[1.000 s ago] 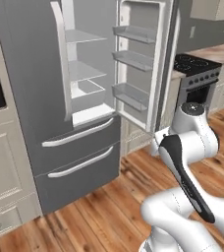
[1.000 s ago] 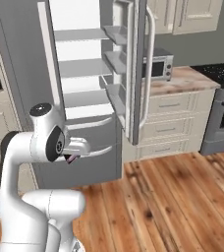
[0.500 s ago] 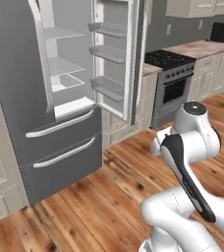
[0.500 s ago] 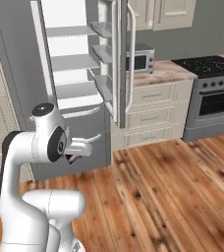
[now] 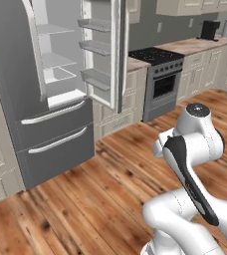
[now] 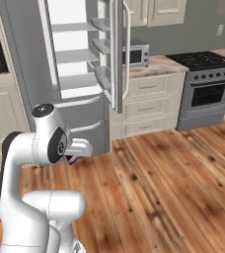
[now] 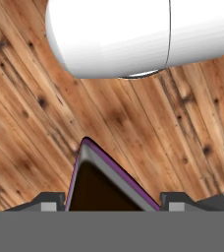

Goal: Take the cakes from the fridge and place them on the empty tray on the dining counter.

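- Chocolate cake wedge (image 7: pixel 111 184) sits pinched in my claw (image 7: pixel 109 199), its tip pointing away from my palm.
- Fridge (image 5: pixel 51 89) is off left; can't spot the tray.

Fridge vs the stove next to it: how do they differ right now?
The fridge is tall and dark grey; the stove is low, at counter height, with a black cooktop. The fridge's upper door stands open, showing white shelves; the stove's oven door is shut. The fridge has two long curved handles on its lower drawers; the stove has one straight bar handle. Both stand on the wood floor along the same wall.
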